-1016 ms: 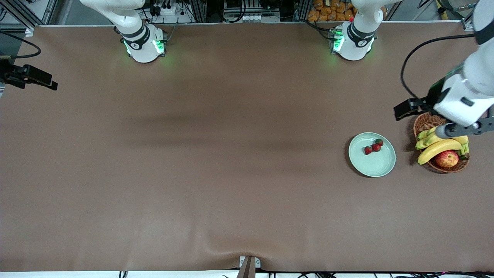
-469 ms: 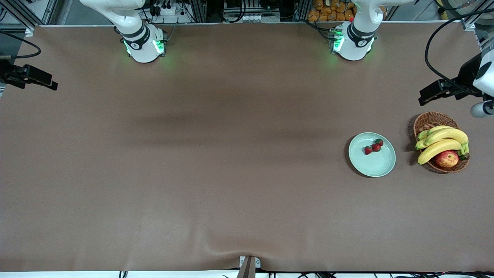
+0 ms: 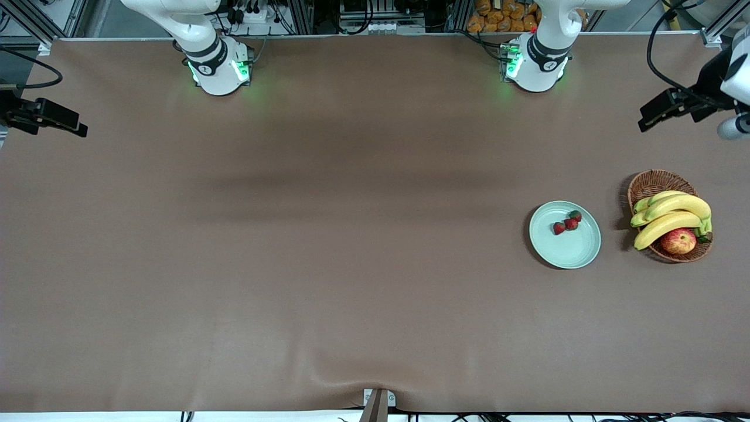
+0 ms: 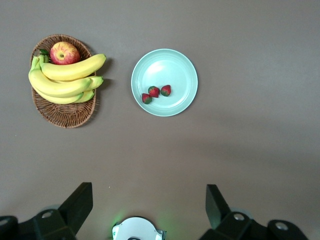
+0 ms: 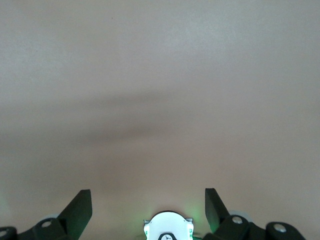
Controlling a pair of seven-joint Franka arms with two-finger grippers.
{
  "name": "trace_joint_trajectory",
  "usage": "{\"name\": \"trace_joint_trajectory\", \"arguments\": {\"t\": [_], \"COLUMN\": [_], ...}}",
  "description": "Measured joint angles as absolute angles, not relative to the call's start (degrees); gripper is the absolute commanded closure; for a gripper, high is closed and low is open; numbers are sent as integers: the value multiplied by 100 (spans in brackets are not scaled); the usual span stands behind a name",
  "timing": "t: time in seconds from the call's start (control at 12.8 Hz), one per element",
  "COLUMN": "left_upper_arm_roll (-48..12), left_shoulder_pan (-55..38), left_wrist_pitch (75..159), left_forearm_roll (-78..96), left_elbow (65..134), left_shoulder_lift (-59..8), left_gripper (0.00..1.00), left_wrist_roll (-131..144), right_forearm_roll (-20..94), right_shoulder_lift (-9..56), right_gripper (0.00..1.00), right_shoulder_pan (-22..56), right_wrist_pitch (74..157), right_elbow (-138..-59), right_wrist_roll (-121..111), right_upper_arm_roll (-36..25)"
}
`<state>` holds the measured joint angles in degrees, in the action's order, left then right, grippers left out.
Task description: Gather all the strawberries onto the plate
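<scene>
Strawberries [image 3: 567, 223] are lying at two o'clock on the mint-green plate [image 3: 577, 255]; left gripper [image 4: 149, 212] and right gripper [image 5: 148, 210] are hanging wide open, empty.

Three strawberries [image 3: 568, 223] lie in a touching row on the mint-green plate [image 3: 571, 253], in its part farther from the front camera. Beside the plate, toward the left arm's end of the table, a wicker basket [image 3: 650, 183] holds bananas [image 3: 671, 214] and an apple [image 3: 678, 241]. Brown table cover [image 3: 328, 252]. Both arm bases glow green along the top edge.
</scene>
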<state>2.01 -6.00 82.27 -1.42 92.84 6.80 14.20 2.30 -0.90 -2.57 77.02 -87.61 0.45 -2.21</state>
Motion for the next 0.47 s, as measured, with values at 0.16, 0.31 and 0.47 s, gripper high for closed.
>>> {"name": "trace_joint_trajectory", "arguments": {"t": [0.16,0.31,0.47], "left_upper_arm_roll": [266,273,279], "left_shoulder_pan": [-625,-630,-659], "left_wrist_pitch": [8247,8277,8343], "left_forearm_roll": [-142,-141,-141], "left_elbow": [9437,9608,9577], "left_shoulder_lift": [877,1038,1053], "left_gripper": [0,0,0], "left_wrist_roll": [1419,1415,1274], "right_forearm_roll": [230,230,230], "right_shoulder_lift": [-89,-89,-89], "right_gripper": [0,0,0], "right_shoulder_pan": [-257,-257,-257], "right_wrist_pitch": [7702,7702,7702], "right_elbow": [-8761,-8761,-8761], "right_wrist_roll": [45,45,45], "right_upper_arm_roll": [-221,-221,-221]}}
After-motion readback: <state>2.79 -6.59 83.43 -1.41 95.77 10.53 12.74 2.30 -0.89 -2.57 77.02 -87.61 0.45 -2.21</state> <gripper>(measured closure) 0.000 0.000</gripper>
